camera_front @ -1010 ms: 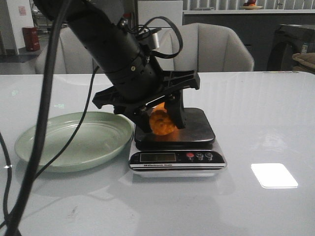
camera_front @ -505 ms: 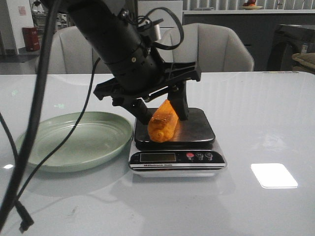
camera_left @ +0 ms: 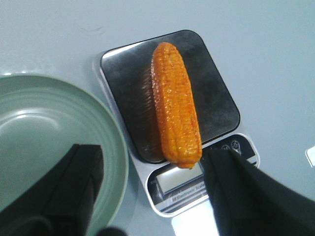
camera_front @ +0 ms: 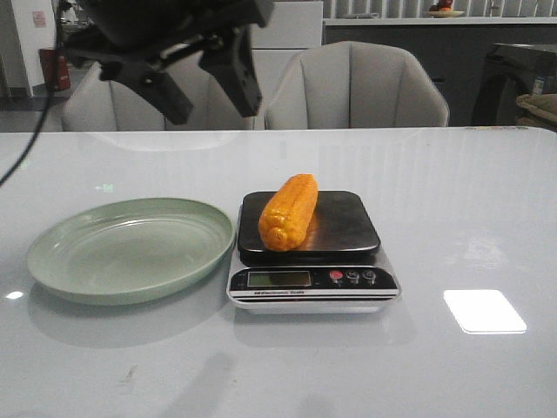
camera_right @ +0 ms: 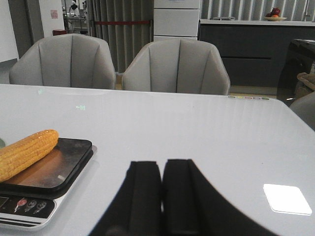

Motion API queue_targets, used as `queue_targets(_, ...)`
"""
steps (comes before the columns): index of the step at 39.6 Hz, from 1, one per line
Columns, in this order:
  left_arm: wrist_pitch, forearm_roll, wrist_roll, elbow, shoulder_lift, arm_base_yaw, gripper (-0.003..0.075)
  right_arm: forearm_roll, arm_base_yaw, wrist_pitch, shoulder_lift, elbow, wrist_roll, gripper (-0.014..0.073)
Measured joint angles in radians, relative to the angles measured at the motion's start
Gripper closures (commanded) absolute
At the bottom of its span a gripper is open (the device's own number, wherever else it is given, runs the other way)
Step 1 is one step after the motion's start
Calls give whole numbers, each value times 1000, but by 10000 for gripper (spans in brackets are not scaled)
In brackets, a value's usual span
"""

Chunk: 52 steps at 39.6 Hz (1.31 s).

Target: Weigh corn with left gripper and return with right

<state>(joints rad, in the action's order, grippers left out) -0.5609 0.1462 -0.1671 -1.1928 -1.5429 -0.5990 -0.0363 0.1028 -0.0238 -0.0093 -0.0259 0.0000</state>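
Note:
The orange-yellow corn (camera_front: 288,211) lies by itself on the dark pan of the kitchen scale (camera_front: 348,231), its blunt end hanging over the display. High above and to the left, my left gripper (camera_front: 211,97) hangs open and empty. From its wrist camera the corn (camera_left: 176,109) shows lengthwise on the scale (camera_left: 216,93), with the gripper (camera_left: 153,157) spread wide over it. My right gripper (camera_right: 162,168) is shut with nothing in it, high over the table to the right of the scale (camera_right: 69,160) and corn (camera_right: 24,152). It is out of the front view.
A pale green plate (camera_front: 65,252) sits just left of the scale, its rim almost touching it; its rim (camera_left: 119,162) also shows in the left wrist view. Grey chairs (camera_front: 365,83) stand behind the table. A bright light patch (camera_front: 484,310) lies on the table at the right.
My left gripper let go of the corn on the scale, then rose up and to the left, well clear of it. The corn now rests alone on the pan.

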Motion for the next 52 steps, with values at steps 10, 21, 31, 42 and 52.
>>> queue_targets(10,0,-46,0,178,256,6,229,0,0,0,0,0,0,438)
queue_targets(21,-4,-70,0,386,615,6,229,0,0,0,0,0,0,438)
queue_targets(31,-14,-123,0,534,926,6,229,0,0,0,0,0,0,438)
queue_targets(42,-27,-216,0,677,1254,6,310,0,0,0,0,0,0,438)
queue_targets(52,-48,-245,0,753,1492,6,520,0,0,0,0,0,0,438)
